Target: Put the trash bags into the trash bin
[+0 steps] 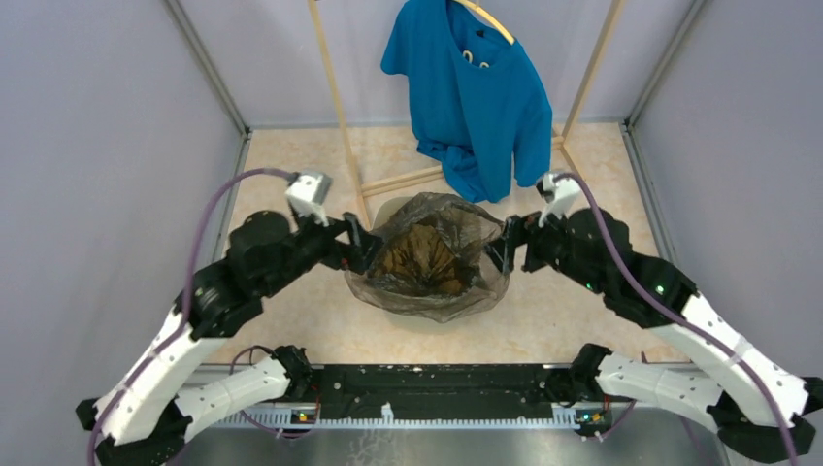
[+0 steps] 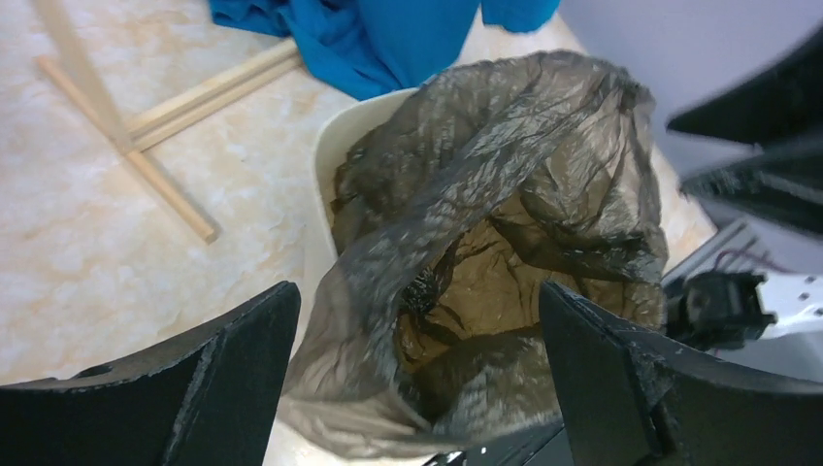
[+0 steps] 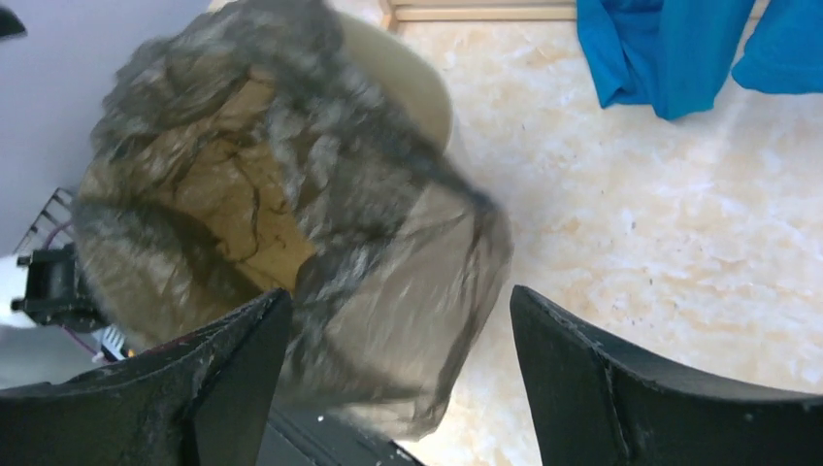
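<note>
The dark grey-brown translucent trash bag [image 1: 427,257] sits in and over the cream trash bin [image 2: 335,146], its mouth open upward and its edge draped down the bin's near side. Only a strip of the bin's rim shows in the wrist views [image 3: 412,73]. My left gripper [image 1: 361,245] is open at the bag's left edge. In the left wrist view [image 2: 417,291] a fold of bag [image 2: 485,194] lies between the spread jaws. My right gripper [image 1: 500,248] is open at the bag's right edge, with the hanging bag skirt [image 3: 388,291] between its jaws.
A blue T-shirt [image 1: 476,97] hangs from a wooden rack [image 1: 335,97] just behind the bin, and the rack's floor bars [image 2: 194,92] lie close to the bin. Grey walls enclose the marbled floor on the left, the right and the back.
</note>
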`<state>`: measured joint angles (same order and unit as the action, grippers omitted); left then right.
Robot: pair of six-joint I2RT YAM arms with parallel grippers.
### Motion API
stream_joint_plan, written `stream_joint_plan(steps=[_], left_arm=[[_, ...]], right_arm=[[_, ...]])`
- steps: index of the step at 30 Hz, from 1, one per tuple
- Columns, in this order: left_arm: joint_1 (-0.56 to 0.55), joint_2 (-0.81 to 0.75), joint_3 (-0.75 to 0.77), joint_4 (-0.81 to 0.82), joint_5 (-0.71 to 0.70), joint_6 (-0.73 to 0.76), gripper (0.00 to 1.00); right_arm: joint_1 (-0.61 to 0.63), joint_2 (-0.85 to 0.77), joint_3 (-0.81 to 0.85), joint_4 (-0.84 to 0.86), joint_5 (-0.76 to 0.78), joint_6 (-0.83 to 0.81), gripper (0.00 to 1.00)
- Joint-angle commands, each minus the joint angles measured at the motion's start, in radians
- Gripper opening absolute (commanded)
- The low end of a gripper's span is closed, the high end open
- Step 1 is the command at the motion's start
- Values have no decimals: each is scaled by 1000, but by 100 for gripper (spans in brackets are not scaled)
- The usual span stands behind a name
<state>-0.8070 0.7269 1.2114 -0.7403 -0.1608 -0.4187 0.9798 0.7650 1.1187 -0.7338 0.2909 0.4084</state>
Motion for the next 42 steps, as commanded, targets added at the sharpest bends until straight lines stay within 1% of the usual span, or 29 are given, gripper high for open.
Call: stream_joint_plan(steps=[1,3,6,9,12,13,15,16,20,21,23,25,28,30,34,36,39,42], left_arm=[[-3,137,43,112,149,162,99],[-3,183,55,112,135,175,98],[-2,231,59,127,136,192,98],[-2,260,68,126,87,191,99],[1,289,96,95,4,162,98],[3,302,109,77,-21,150,96],[16,324,127,61,-27,143,91],[24,330,130,60,-26,139,87],[73,350,143,60,20,135,68],[86,357,146,62,41,139,63],[106,369,146,68,65,142,50],[130,381,147,73,71,143,40],[180,389,143,85,98,148,29],[222,396,141,98,130,156,24],[306,424,143,119,198,184,15],[342,445,142,135,234,193,7],[372,477,138,168,264,199,0],[389,504,126,208,279,201,0]], right_arm=[[-320,55,-5,158,-427,-49,82],[-450,54,-47,217,-593,-36,82],[-511,50,-98,299,-728,-2,82],[-514,53,-120,330,-738,14,79],[-513,55,-139,341,-701,12,72],[-513,58,-147,350,-696,12,69],[-514,66,-155,370,-693,16,61],[-514,69,-158,380,-683,18,55],[-514,87,-143,383,-606,24,35],[-514,95,-133,380,-590,23,32],[-513,108,-122,384,-586,19,26],[-513,123,-114,390,-587,17,20],[-513,152,-108,400,-581,10,9],[-513,172,-103,413,-573,8,0],[-513,218,-91,437,-537,-5,0],[-514,244,-81,443,-510,-14,0],[-512,285,-69,457,-483,-32,0],[-513,318,-59,480,-480,-31,0]])
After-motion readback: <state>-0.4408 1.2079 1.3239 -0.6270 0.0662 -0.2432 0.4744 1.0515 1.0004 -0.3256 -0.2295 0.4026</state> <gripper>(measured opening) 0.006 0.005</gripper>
